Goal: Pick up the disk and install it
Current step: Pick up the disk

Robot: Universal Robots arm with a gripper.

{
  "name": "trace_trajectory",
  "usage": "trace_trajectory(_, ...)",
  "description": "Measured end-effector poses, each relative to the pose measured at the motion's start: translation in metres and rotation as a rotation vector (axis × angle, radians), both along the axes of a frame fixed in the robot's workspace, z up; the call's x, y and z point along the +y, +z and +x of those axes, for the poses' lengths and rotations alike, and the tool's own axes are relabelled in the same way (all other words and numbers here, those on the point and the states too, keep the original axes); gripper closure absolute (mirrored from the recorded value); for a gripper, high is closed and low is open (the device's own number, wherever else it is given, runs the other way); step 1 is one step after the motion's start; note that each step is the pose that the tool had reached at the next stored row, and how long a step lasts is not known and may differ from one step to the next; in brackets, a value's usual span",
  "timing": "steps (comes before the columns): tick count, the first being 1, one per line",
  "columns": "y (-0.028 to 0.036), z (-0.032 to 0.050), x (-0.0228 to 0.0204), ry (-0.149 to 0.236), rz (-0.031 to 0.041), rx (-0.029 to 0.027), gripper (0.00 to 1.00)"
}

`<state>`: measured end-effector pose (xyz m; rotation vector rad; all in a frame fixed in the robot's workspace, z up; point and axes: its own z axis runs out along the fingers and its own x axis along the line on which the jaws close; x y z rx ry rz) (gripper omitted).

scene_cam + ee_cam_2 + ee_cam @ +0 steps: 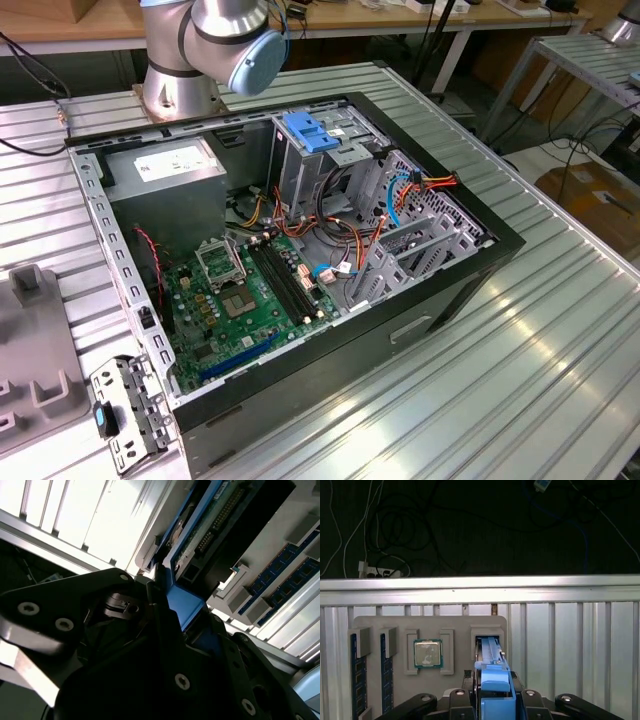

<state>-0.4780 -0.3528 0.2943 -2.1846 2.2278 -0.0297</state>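
Observation:
In both wrist views my gripper [494, 692] is shut on the disk [492, 672], with a black finger pressed to each side. The disk is seen edge-on, its blue plastic rail facing the first wrist camera. Its far end lines up with an upright slot [490, 632] in a grey parts tray [430, 622]; whether it still sits in that slot I cannot tell. In the second wrist view the disk [210, 525] shows its circuit-board side and a blue rail running down into the gripper [175, 605]. The open computer case [290, 250] lies on the table in the exterior view.
The tray also holds a processor chip [428, 653] and memory sticks [355, 675]. Inside the case are a grey cage with a blue handle [315, 135], a grey power supply box [170, 165], a green motherboard [245, 290] and loose cables [400, 195]. The arm's base [190, 60] stands behind the case.

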Motion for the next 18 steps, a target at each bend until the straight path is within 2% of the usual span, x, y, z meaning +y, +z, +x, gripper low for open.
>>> trace_trajectory(10,0.0,0.0,-0.0002,0.008,-0.0001,0.0001,0.63)
trace_trajectory(18,-0.0001,-0.0001,-0.0002,-0.015,0.0,0.0001,0.63)
